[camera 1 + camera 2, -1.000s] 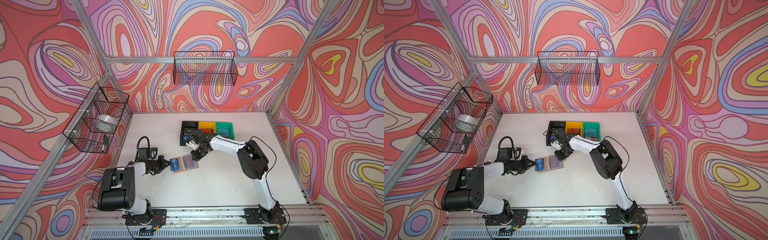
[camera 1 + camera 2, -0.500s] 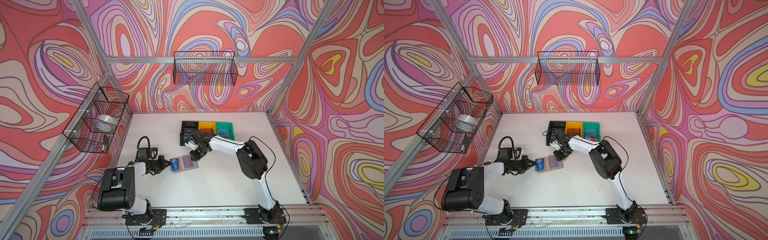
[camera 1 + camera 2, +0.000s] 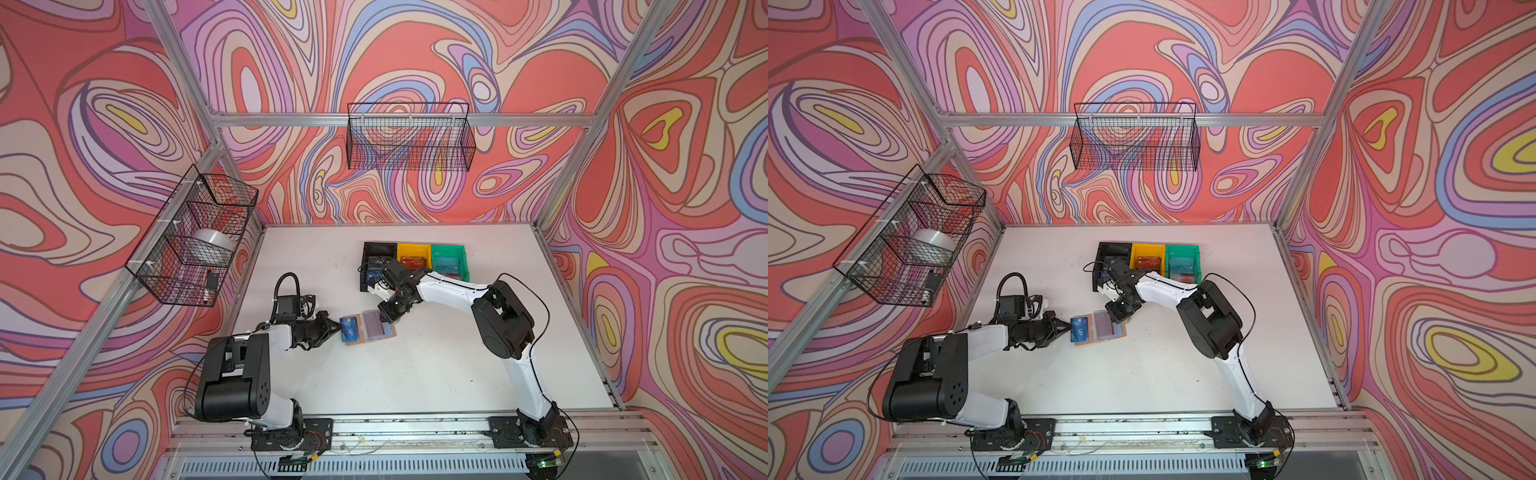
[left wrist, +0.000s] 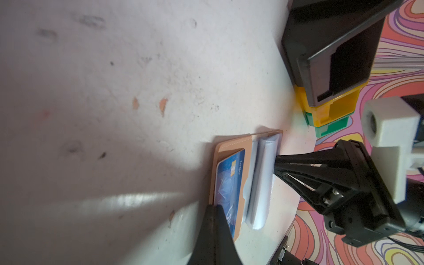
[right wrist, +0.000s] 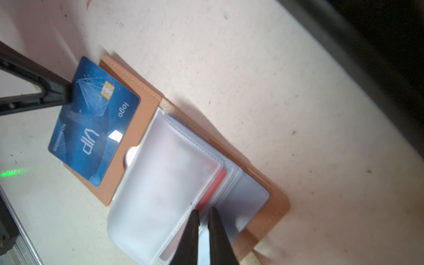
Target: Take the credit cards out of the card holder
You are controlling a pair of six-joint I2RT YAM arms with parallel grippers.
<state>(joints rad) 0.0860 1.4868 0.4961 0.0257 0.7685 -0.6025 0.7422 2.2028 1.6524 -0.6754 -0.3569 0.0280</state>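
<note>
The tan card holder (image 3: pixel 362 341) (image 3: pixel 1100 340) lies open on the white table, its clear sleeves (image 5: pixel 165 174) fanned up. A blue credit card (image 5: pixel 91 121) (image 3: pixel 350 329) (image 4: pixel 229 181) marked "VIP" sticks partway out of the holder's left flap (image 5: pixel 146 107). My left gripper (image 3: pixel 338 326) (image 4: pixel 215 210) (image 5: pixel 67 94) is shut on that card's outer edge. A red card (image 5: pixel 213 190) shows between the sleeves. My right gripper (image 5: pixel 204 212) (image 3: pixel 384 319) (image 4: pixel 276 160) points down onto the sleeves right at the red card's end. Its jaws stand a narrow slit apart, with only sleeve plastic showing in the gap.
Black (image 3: pixel 378 248), yellow (image 3: pixel 413 250) and green (image 3: pixel 449 250) bins stand in a row just behind the holder. The yellow and green ones hold cards. Wire baskets hang on the back wall (image 3: pixel 409 137) and the left wall (image 3: pixel 191 237).
The right arm has crept slightly leftward over the sleeves. The left gripper, blue card and holder have not visibly moved.
</note>
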